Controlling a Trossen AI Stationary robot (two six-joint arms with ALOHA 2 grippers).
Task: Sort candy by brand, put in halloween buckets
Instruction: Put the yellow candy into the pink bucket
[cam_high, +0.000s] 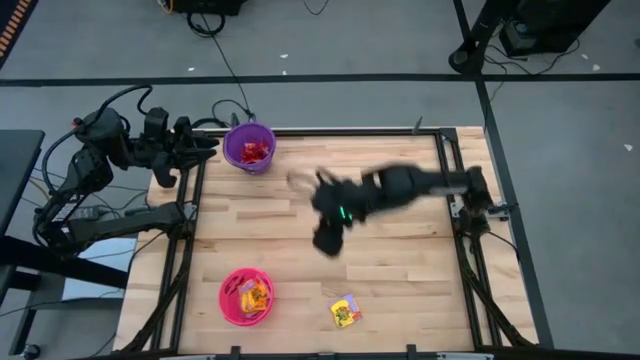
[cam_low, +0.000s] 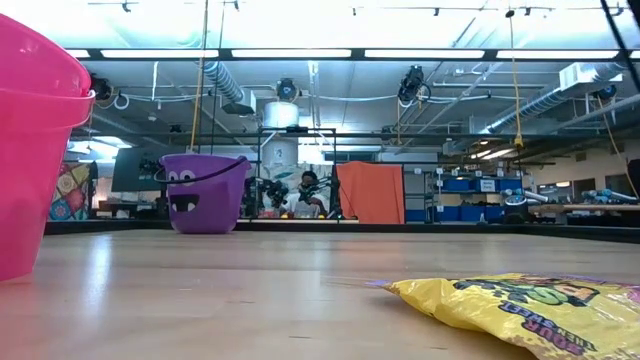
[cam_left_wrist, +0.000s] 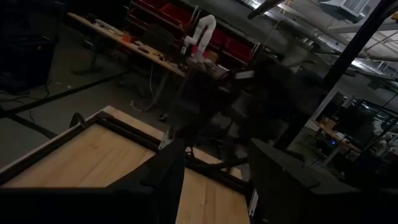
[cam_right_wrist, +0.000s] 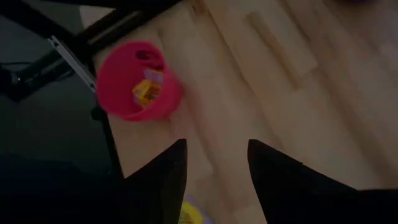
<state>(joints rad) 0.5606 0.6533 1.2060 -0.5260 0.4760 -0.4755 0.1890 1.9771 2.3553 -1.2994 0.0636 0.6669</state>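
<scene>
A purple bucket (cam_high: 249, 146) with red candy inside stands near the table's far left corner; the low view shows its face (cam_low: 204, 192). A pink bucket (cam_high: 246, 296) holding yellow candy stands near the near edge, also seen in the right wrist view (cam_right_wrist: 137, 81). One yellow candy packet (cam_high: 345, 311) lies flat on the table near the near edge, close in the low view (cam_low: 520, 305). My right gripper (cam_high: 328, 240) hovers over the table's middle, open and empty (cam_right_wrist: 214, 158). My left gripper (cam_left_wrist: 214, 168) is open, raised over the table's far left edge.
Bare wood lies between the two buckets and around the yellow packet. Black frame rails run along the table's left and right edges (cam_high: 470, 260). Cables lie on the floor beyond the far edge.
</scene>
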